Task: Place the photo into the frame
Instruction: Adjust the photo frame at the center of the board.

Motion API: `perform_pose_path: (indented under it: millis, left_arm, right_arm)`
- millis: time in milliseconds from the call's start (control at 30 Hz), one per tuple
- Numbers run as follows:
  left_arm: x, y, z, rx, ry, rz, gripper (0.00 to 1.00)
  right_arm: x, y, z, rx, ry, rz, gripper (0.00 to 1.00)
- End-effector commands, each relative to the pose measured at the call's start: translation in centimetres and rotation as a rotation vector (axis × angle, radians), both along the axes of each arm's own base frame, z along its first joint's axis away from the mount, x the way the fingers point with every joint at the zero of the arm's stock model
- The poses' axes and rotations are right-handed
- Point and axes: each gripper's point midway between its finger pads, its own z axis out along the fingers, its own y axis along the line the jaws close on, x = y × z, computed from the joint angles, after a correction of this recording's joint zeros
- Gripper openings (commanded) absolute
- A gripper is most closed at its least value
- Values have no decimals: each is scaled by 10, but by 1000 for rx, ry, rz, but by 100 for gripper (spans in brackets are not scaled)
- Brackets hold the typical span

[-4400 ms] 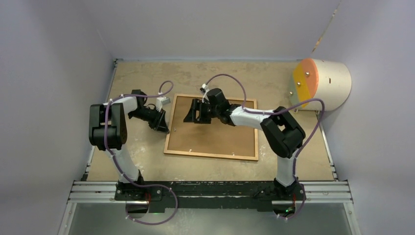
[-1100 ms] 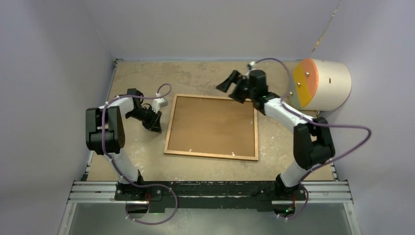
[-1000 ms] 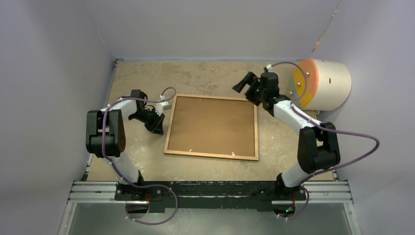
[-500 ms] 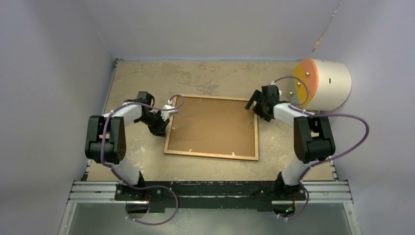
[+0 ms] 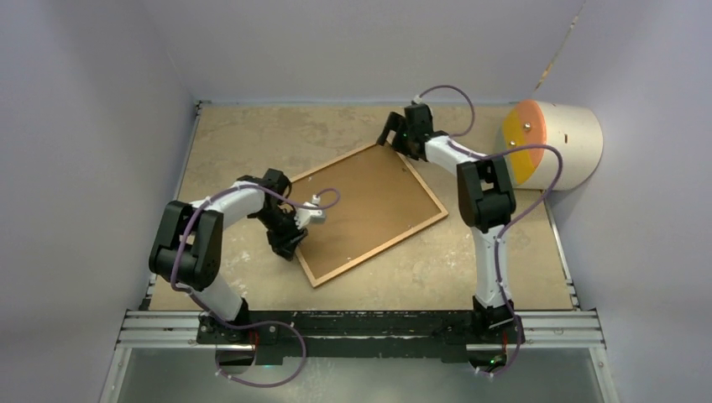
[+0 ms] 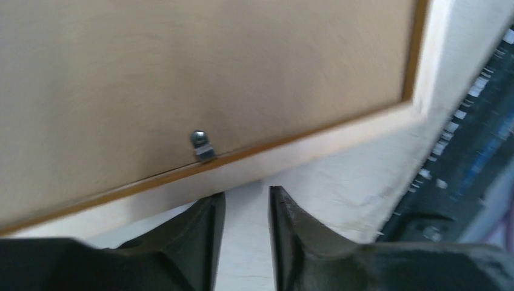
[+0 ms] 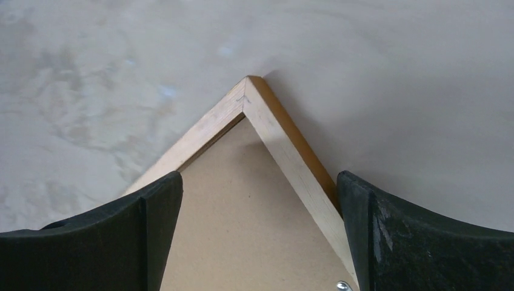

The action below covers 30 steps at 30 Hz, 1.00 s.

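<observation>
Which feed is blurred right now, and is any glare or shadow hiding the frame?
Left wrist: motion-smeared; the frame edge and its metal clip look soft, and the dark rail at right is streaked. Right wrist: sharp on the frame's corner, with a soft shadow on the table to its right and no glare. Top external: even light, crisp, nothing washed out.

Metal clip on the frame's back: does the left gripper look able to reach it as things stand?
Probably yes. The left gripper sits just off the frame, with the metal clip close ahead of its fingertips and only the frame's raised wooden edge between them.
</observation>
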Motion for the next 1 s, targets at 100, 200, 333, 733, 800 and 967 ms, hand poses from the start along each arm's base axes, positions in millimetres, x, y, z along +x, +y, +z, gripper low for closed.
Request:
perform_pose_path:
  millis: [100,200,333,733,800,967]
  left_arm:
    - [-31,-51,28,-102,-13,-215,71]
    - [-15,-46,54,-75,-99,-269,78]
    - [11,-32,78,-41,-144,-255,81]
    - [203,117,68,119,-307,400,63]
    - [206,128,52,158,-314,442,61]
    - [190,121,19,141,-255,447,58]
  right_arm:
    - [4,129,49,205,-17,314,99]
    - [32,110,75,105,-94,251,99]
    - [44,60,111,-15,-135,101,99]
    - [-121,-5,89,108,1,17,99]
    - [-151,-7,78,142,31,40,99]
    - [-200,-11,57,202,100,46,99]
